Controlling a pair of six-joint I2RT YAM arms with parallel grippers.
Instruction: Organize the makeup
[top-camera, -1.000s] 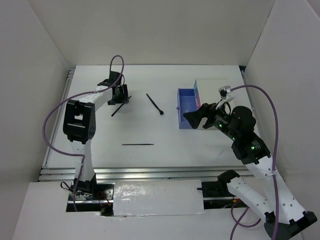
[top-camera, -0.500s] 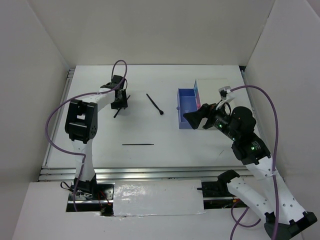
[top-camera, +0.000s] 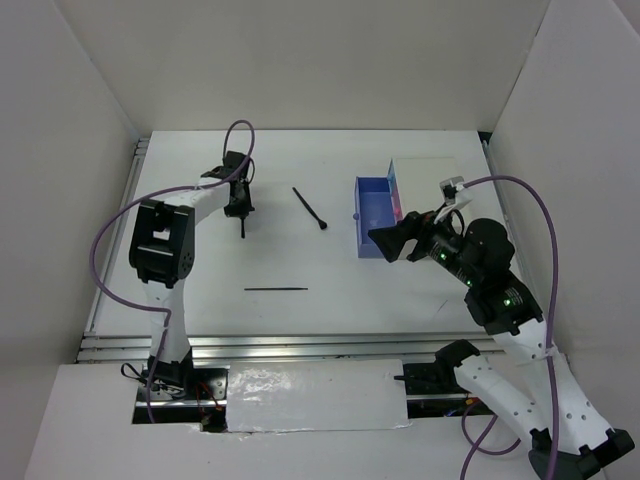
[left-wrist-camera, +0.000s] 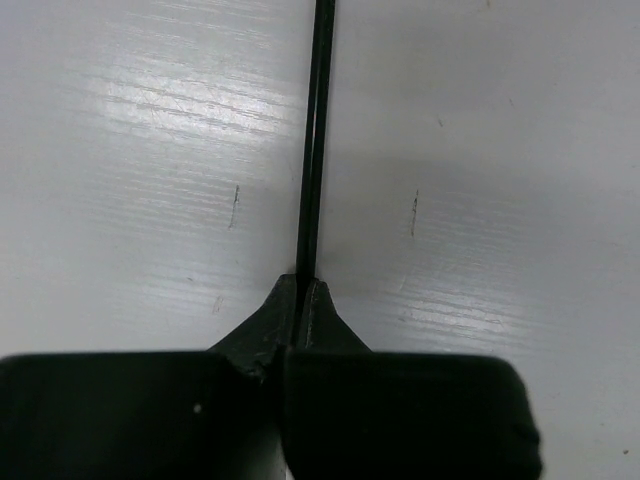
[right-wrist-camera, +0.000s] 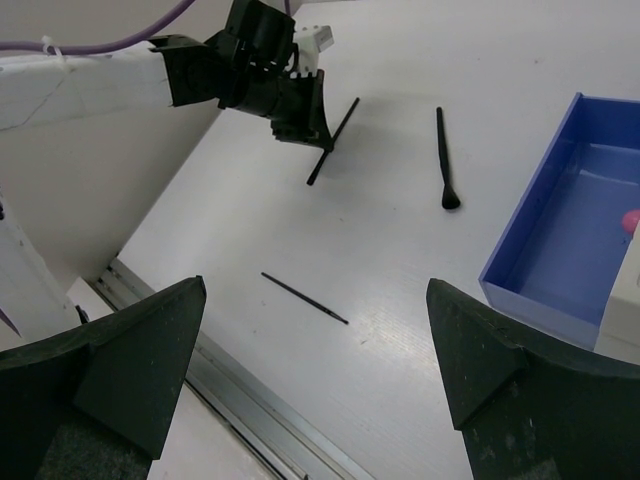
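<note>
Left claw is clamped shut on a thin black pencil, which juts from the fingertips low over the far-left tabletop. Right claw is spread wide and grips nothing, just beside the blue drawer. A black brush and a second thin pencil lie loose mid-tabletop.
</note>
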